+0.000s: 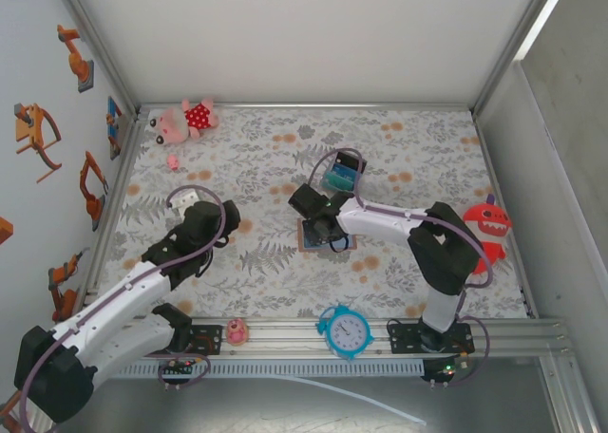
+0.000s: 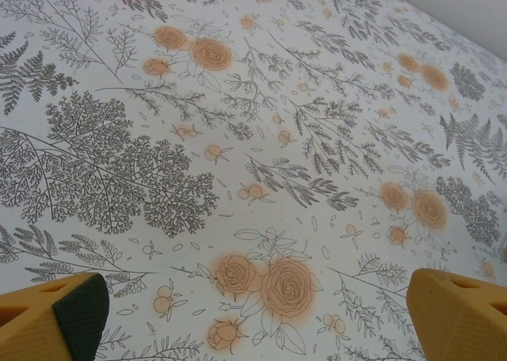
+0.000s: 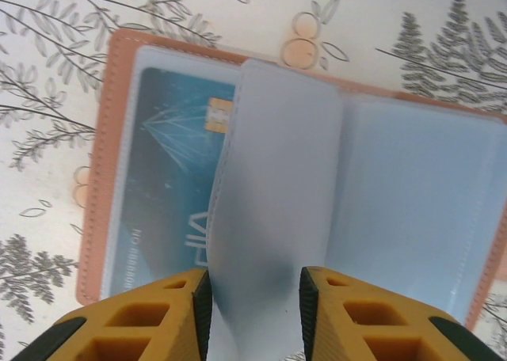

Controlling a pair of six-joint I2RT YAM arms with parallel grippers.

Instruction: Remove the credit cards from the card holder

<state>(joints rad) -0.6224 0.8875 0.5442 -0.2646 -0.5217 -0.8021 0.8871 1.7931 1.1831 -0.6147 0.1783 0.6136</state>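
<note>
- Tan leather, stitched along its rim, frames the card holder point(image 3: 97, 163), which lies open and flat on the flower-printed tablecloth point(image 3: 47, 76). In the right wrist view its long axis runs across the picture, the right end dipping a little.
- That same view shows a teal-blue card point(image 3: 158, 179) with a gold chip in the left pocket. The card stands the short way across, its lettering turned sideways.
- A frosted, translucent plastic leaf point(image 3: 273, 179) rises from the fold, smooth and softly curved.
- The right gripper point(image 3: 253, 298) has its yellow, dark-padded fingers partly spread, one on each side of that leaf. I cannot tell whether the pads touch it.
- From above, the card holder point(image 1: 306, 237) sits near the middle of the table, mostly covered by the right gripper point(image 1: 326, 229), with its long axis left to right.
- The overhead view alone adds a black box point(image 1: 342, 175) of teal cards just behind the holder, a pink plush pig point(image 1: 185, 120) at the far left, a blue alarm clock point(image 1: 344, 330) on the near rail and a red shark toy point(image 1: 486, 226) at the right.
- The left gripper point(image 1: 187, 198) is well apart to the left. Its wrist view shows the left gripper point(image 2: 257, 313) spread wide over bare cloth.
</note>
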